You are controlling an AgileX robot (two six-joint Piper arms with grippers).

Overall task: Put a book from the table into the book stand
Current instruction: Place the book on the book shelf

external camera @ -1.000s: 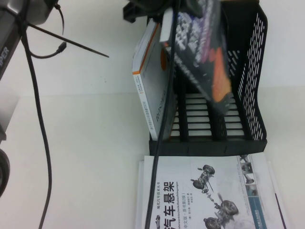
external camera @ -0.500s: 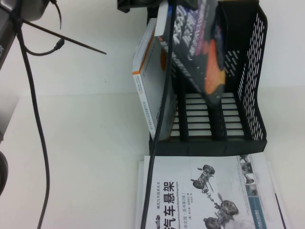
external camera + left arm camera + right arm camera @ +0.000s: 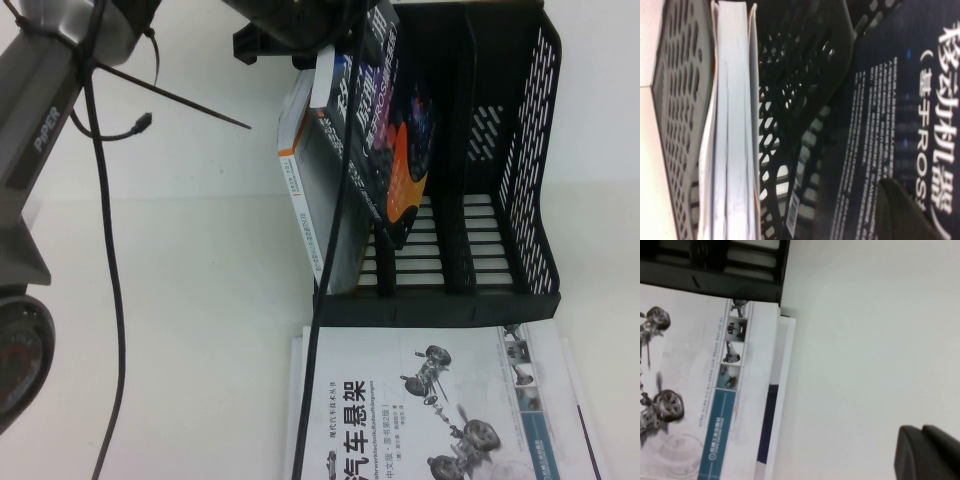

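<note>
Fingers of the left gripper [image 3: 335, 40] clamp the book [image 3: 385, 120] at twelve o'clock above the book stand [image 3: 500, 150]; right gripper [image 3: 927, 452], fingers shut, hovers over the table [image 3: 865, 340].

Glossy paper cover on the book [image 3: 395, 130], black perforated plastic book stand [image 3: 525, 150], smooth matt white table [image 3: 190, 300]

Dark navy book [image 3: 385, 120] with white characters and orange and purple blobs; black perforated book stand [image 3: 530, 150]; white bench [image 3: 180, 300]; white book with orange stripe [image 3: 300, 150]; white car-suspension book [image 3: 430, 400].
</note>
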